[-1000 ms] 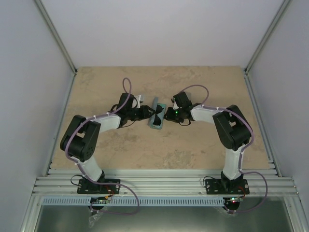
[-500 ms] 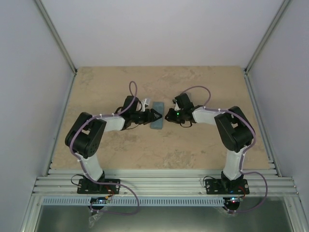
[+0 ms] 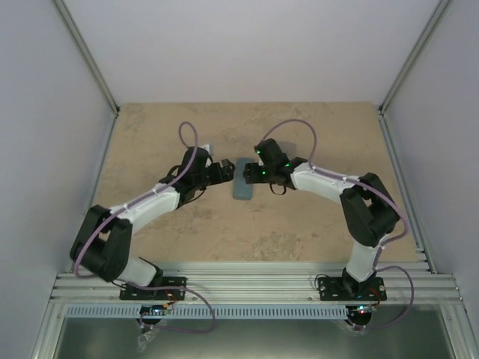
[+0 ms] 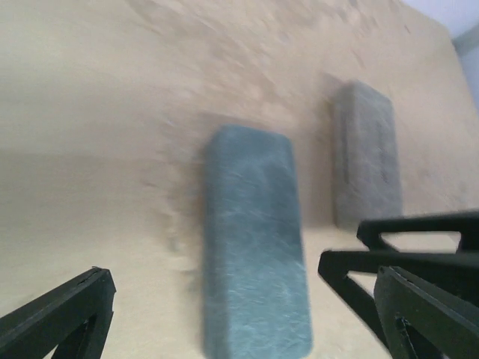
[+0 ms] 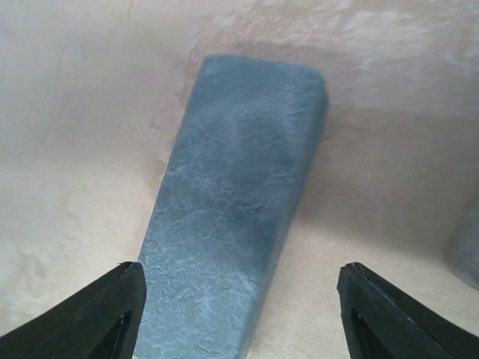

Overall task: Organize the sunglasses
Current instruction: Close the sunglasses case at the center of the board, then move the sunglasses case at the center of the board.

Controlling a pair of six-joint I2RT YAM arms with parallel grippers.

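Blue-grey case (image 3: 242, 180): lies shut and flat on the desk (image 3: 314, 232), near the middle, between the two arms. Its long sides run away from the arm bases.

Sunglasses: not visible in any view. Their position cannot be confirmed from these pictures.

Left gripper (image 4: 213, 271): released. Its fingers (image 4: 63, 318) stand wide apart and nothing sits between the pads. In the overhead view it is just left of the blue-grey case. In the left wrist view that case lies below it, in the gap between the fingers. That picture is slightly blurred.

Right gripper (image 5: 239, 268): released. One finger stands on each side of the near end of the blue-grey case, and bare desk shows between the case and the finger on the right of that view. Whether the other finger touches the case edge cannot be told. In the overhead view this gripper is at the right side of the case.

Grey case (image 4: 365, 153): also shut and flat on the desk. In the left wrist view it lies beside the blue-grey case, roughly parallel to it, with a strip of desk between them.
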